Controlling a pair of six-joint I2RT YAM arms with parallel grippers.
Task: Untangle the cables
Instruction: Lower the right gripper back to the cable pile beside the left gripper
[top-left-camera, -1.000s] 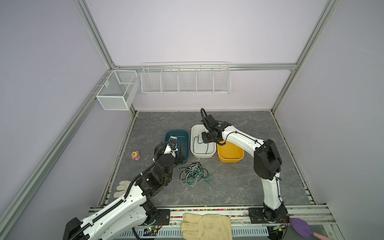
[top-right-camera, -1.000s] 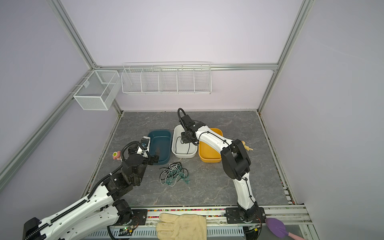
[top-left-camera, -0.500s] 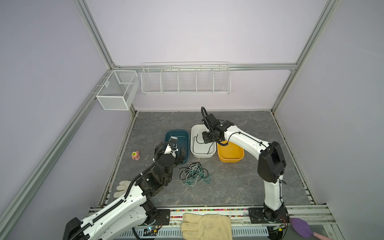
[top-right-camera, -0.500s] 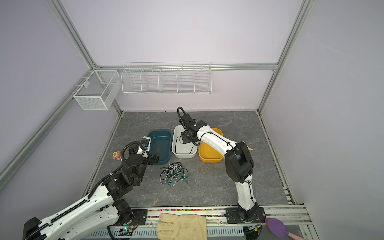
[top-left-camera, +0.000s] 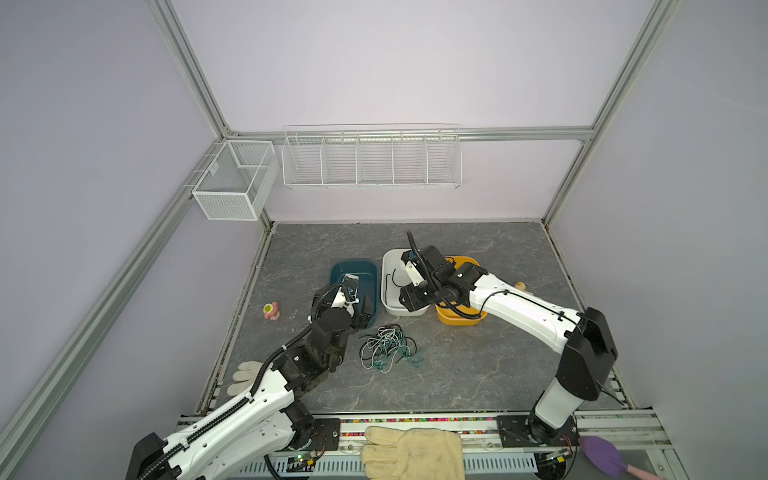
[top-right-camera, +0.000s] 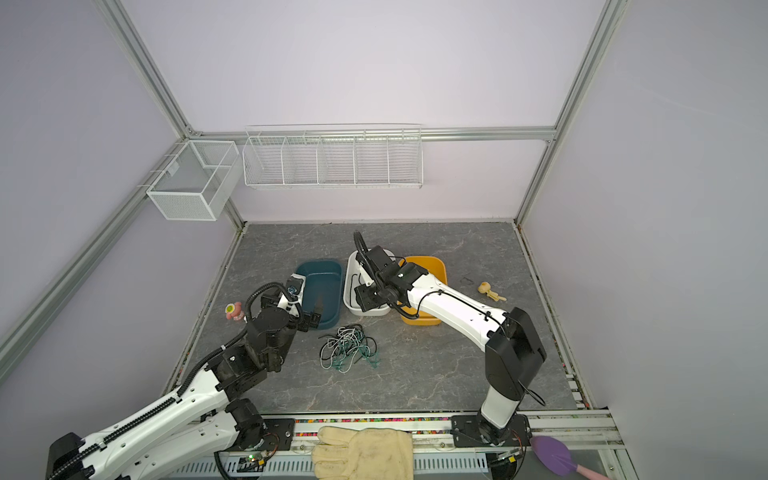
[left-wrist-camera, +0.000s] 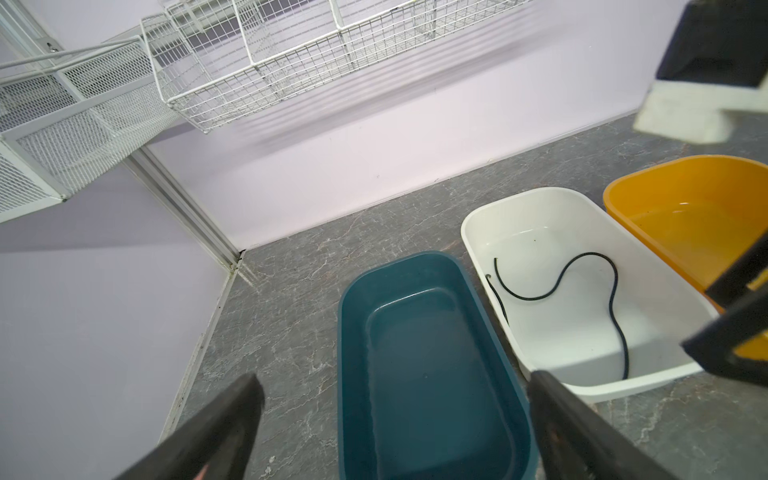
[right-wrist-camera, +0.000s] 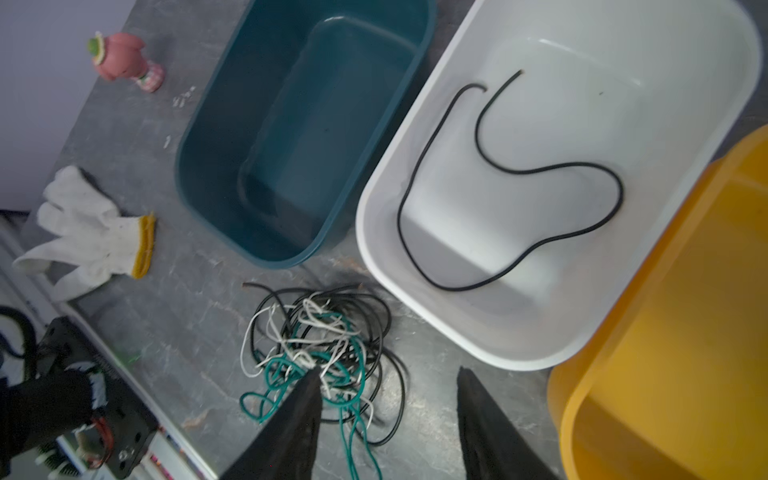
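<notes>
Cables (top-left-camera: 388, 348): black, white and teal cords knotted in 1 pile on the grey table (top-left-camera: 478, 374), just in front of 3 bins, between the 2 arms. Only the right wrist view and both top views catch the pile.

Front rail: beige glove (top-left-camera: 411, 453), with a purple object (top-left-camera: 602, 455) at the rail's right end. White glove (top-left-camera: 243, 376) lies at the left table edge, partly behind the left arm in the top left view and fully in the top right; the right wrist view shows it whole.

Left gripper (left-wrist-camera: 395, 380): jaws wide apart, empty, over the near end of the teal bin (left-wrist-camera: 349, 332). Pink toy (top-left-camera: 271, 311) stands left of that bin.

Right gripper (right-wrist-camera: 388, 374): jaws apart, nothing between them, above the near end of the white bin (top-left-camera: 390, 254). 1 loose black cable (right-wrist-camera: 573, 164) lies curled on the white bin's floor. The right wrist view shows it whole; in both top views the right arm covers most of it.

Yellow bin (top-left-camera: 461, 321) sits beside the white bin, half under the right arm. Small yellow figure (top-right-camera: 490, 290) lies right of it.

Back wall: wire shelf (top-left-camera: 370, 160). Mesh basket (top-left-camera: 232, 183) hangs on the left frame.
</notes>
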